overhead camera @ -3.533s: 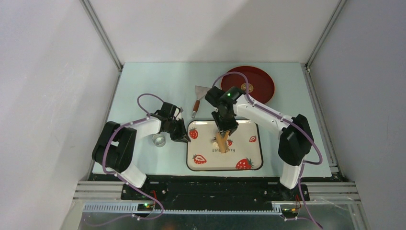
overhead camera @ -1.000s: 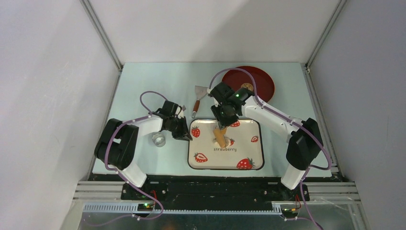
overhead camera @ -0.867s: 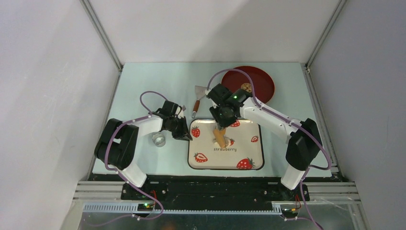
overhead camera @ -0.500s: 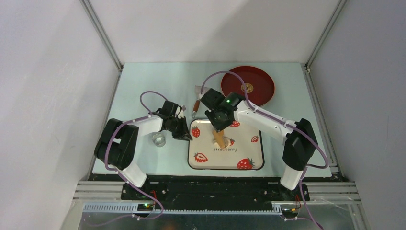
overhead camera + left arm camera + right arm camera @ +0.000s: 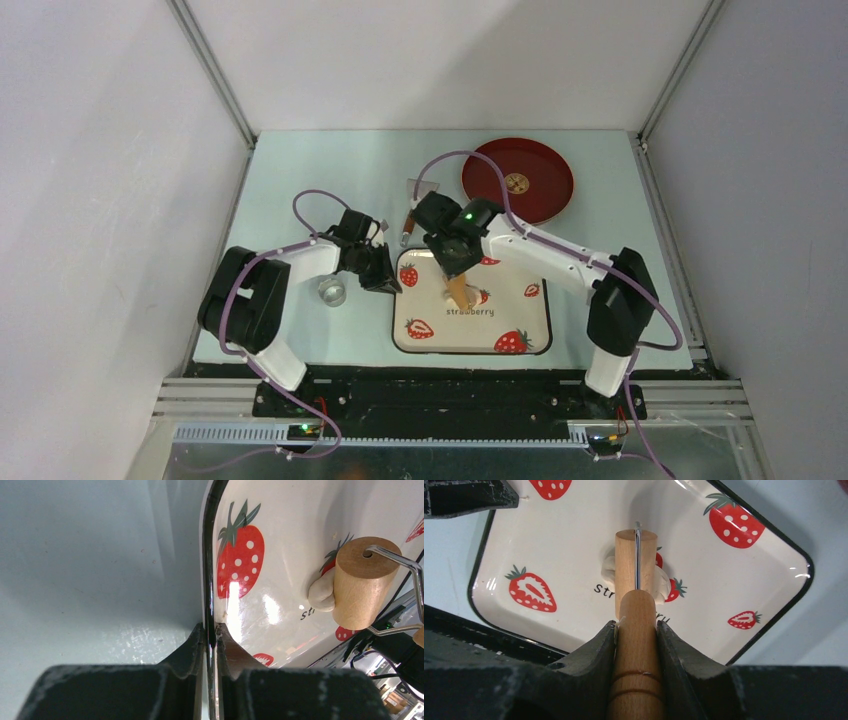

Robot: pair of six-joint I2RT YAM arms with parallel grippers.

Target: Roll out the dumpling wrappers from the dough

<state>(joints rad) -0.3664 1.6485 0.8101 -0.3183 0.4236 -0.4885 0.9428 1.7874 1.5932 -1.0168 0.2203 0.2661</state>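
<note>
Pale cream dough lump [image 5: 609,571] sits mid-tray under the small wooden roller [image 5: 626,565] with its wire frame, bulging out on both sides. It looks thick, not wrapper-thin yet. The right gripper [image 5: 636,627] is clamped on the roller's wooden handle. The left gripper [image 5: 210,630] pinches narrowly on the black rim of the white strawberry-print tray [image 5: 207,555], steadying it. Versus a second ago, the right wrist has shifted a little left and twisted. The roller is on the same spot and the left arm is unmoved, so this is likely mid-pass. No wrapper lies on the round red plate.
</note>
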